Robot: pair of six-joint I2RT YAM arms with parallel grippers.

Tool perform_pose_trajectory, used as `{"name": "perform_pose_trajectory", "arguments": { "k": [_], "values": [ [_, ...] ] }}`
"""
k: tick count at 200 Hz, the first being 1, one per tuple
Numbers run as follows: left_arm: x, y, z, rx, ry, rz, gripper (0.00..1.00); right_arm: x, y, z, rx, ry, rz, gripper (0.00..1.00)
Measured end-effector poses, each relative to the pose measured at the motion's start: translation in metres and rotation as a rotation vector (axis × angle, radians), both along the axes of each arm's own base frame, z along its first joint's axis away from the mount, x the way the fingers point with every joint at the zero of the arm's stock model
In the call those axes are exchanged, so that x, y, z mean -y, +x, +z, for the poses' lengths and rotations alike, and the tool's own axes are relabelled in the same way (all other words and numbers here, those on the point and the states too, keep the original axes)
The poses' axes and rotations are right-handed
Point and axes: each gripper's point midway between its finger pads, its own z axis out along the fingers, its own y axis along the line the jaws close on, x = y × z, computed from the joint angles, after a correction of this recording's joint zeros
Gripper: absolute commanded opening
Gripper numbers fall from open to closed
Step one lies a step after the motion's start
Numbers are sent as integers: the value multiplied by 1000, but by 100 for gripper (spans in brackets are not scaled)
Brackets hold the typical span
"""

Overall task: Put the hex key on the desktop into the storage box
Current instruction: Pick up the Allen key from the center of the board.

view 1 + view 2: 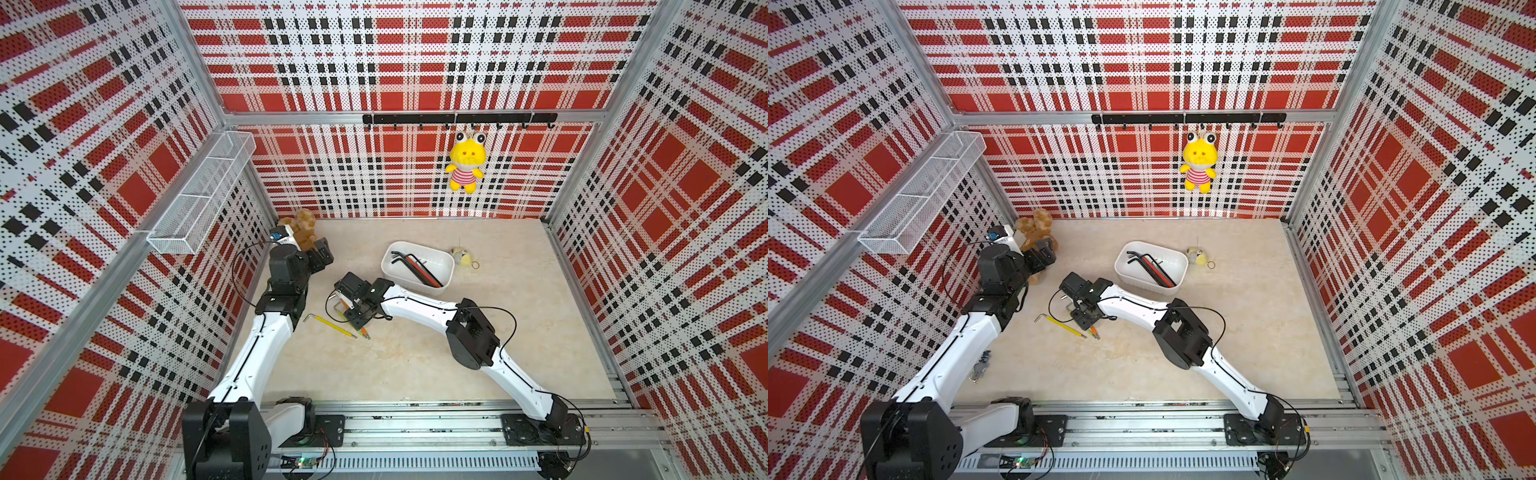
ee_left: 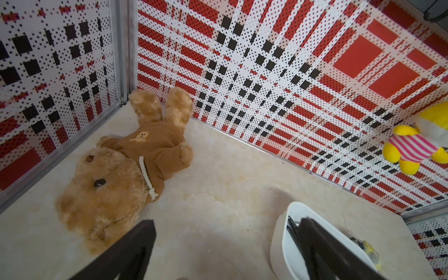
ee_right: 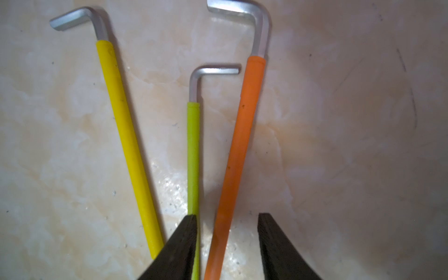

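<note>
Three hex keys lie on the desktop (image 1: 415,353) in the right wrist view: a yellow-sleeved one (image 3: 123,145), a thin green-sleeved one (image 3: 193,145) and an orange-sleeved one (image 3: 242,145). My right gripper (image 3: 225,215) is low over them and open. The orange key runs between its jaws with a gap on each side, and the green key lies along one finger's inner edge. In both top views this gripper (image 1: 357,318) (image 1: 1084,316) covers most of the green and orange keys. The white storage box (image 1: 415,286) (image 1: 1142,286) holds black and red hex keys. My left gripper (image 2: 225,223) is open and empty.
A brown teddy bear (image 1: 305,232) (image 2: 116,174) lies in the back left corner beside my left gripper (image 1: 322,255). A small yellow plush keychain (image 1: 463,257) lies right of the box. A yellow frog toy (image 1: 465,166) hangs from the hook rail. A wire-mesh basket (image 1: 203,195) is on the left wall.
</note>
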Motion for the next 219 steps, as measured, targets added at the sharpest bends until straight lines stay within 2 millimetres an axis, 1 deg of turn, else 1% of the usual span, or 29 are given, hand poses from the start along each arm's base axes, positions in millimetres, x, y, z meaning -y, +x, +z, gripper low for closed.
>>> {"name": "perform_pose_trajectory", "arguments": {
  "k": [35,57,89,122,153,169,194,208,219],
  "values": [
    [-2,-3,9,29,1,6,99,-4,4,4,13,10,-12,46],
    [-3,-3,10,33,1,8,99,-2,5,2,14,2,-23,46],
    [-4,-3,10,37,0,10,99,3,2,-10,5,-36,-29,46],
    [-5,-4,7,33,-4,14,99,1,-3,-11,27,-57,-27,45],
    [-7,-5,9,39,-6,19,99,1,-5,-11,38,-66,-38,44],
    [-7,-5,10,45,-7,19,99,1,-5,-11,31,-62,-50,38],
    [-7,-6,12,49,-7,19,99,0,-7,-12,12,-50,-65,21],
    [-7,-7,12,50,-7,20,99,0,-8,-12,4,-46,-76,17],
    [-7,-8,13,52,-7,19,99,0,-8,-12,3,-46,-76,16]
  ]
}}
